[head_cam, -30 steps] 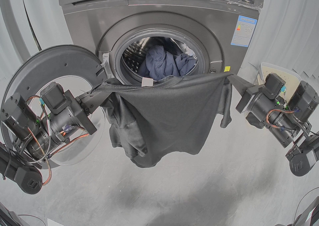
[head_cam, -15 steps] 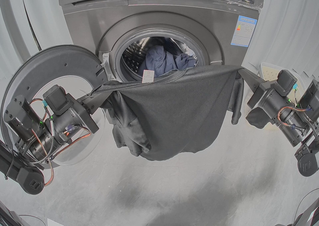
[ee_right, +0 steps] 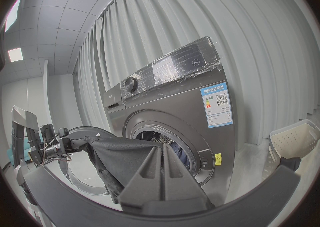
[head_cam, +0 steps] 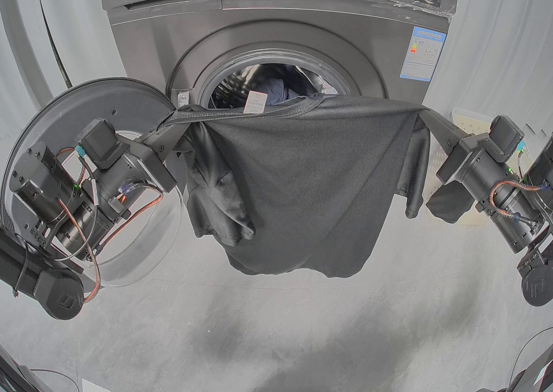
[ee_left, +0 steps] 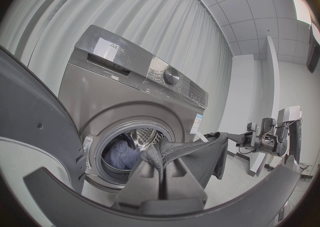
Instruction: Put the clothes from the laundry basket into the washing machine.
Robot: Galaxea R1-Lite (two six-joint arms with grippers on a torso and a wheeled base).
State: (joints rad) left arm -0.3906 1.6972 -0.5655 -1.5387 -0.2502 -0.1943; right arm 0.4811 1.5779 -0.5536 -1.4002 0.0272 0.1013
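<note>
A dark grey shirt (head_cam: 305,180) hangs stretched between my two grippers in front of the washing machine (head_cam: 276,24) opening. My left gripper (head_cam: 173,122) is shut on the shirt's left shoulder (ee_left: 160,152), near the door hinge. My right gripper (head_cam: 429,116) is shut on the shirt's right shoulder, with a sleeve (head_cam: 417,174) dangling below it. The shirt's top edge and white label (head_cam: 255,102) sit level with the drum mouth and cover its lower half. Blue clothes (head_cam: 275,89) lie inside the drum (ee_left: 121,154). In the right wrist view the shirt (ee_right: 116,157) spans toward the left arm.
The round door (head_cam: 86,122) stands swung open at the left, behind my left arm. A white laundry basket (head_cam: 481,122) stands on the floor at the right of the machine, with a dark garment (ee_right: 290,162) in it. Grey floor lies open below the shirt.
The right gripper has risen and both have moved toward the machine with the shirt, spreading it wider. Its top edge now covers most of the blue clothes in the drum.
</note>
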